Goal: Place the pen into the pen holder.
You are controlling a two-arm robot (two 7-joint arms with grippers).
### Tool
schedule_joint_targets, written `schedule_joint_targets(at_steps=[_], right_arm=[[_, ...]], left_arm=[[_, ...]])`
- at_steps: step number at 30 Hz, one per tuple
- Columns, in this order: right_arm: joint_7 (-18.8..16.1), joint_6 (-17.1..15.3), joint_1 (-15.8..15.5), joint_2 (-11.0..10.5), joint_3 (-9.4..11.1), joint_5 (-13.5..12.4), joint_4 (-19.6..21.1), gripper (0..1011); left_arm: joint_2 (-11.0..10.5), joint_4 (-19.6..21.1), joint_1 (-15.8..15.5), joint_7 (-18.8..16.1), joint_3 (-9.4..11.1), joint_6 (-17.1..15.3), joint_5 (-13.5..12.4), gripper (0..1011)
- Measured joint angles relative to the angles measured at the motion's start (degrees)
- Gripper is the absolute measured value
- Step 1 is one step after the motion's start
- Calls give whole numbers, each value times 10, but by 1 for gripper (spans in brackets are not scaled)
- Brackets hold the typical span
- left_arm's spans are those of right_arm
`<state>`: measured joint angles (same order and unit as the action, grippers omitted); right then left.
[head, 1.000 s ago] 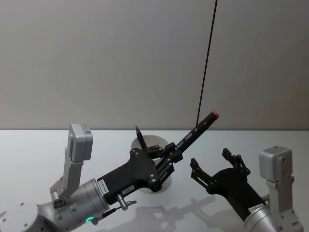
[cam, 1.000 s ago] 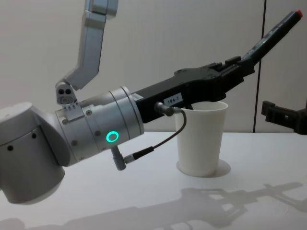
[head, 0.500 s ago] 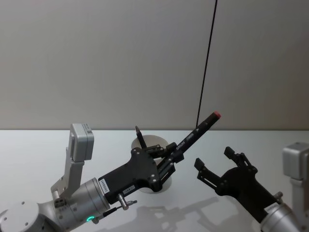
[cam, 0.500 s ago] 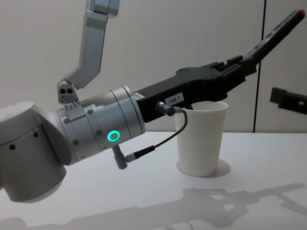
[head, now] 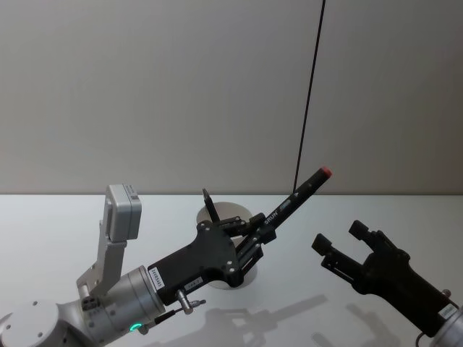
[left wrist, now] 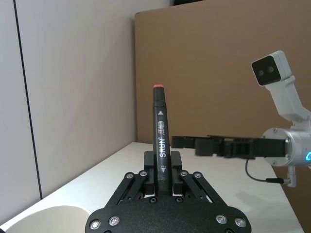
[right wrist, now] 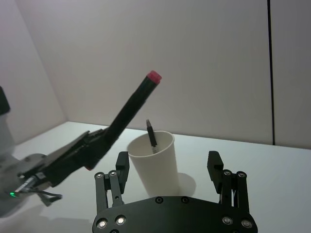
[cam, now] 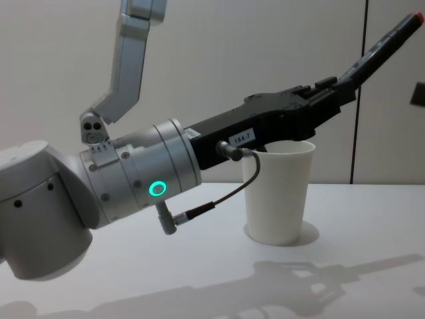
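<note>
Pen (head: 293,199): black barrel, red end cap, white lettering along the side. Found clamped at its lower end in the left gripper (head: 257,235), fingers closed tight on the barrel. Slanted, red cap raised and pointing up to the right. Held in the air above and just right of the pen holder (head: 230,210), not inside it.

Pen holder: plain white paper cup, tapered, rolled rim, upright on the white table (head: 58,217), mouth facing up. Already containing a thin dark pen (head: 210,204), leaning, with its tip above the rim.

Right gripper (head: 340,237): low at the near right, well apart from cup and pen, jaws spread wide, holding nothing.

Clearance: bare table to the left, right and far side of the cup. Near side of the rim overhung by the black body of the left gripper. Open air between held pen and right gripper. Plain wall (head: 145,94) behind, marked by one dark vertical seam (head: 309,94) right of centre.
</note>
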<state>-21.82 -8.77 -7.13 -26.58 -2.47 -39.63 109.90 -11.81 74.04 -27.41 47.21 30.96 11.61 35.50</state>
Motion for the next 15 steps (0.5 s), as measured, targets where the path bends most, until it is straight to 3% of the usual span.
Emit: schedule_joint_targets(at_steps=[7,15], right_arm=[[-30,-46,-11,-7,27,-87,17,1001],[-41,-85,-14,-6,42,-154,29,1001]], left_arm=[[0,0,0,0,0,0,0,194],[0,-1,-1,1,0,0,0,194]])
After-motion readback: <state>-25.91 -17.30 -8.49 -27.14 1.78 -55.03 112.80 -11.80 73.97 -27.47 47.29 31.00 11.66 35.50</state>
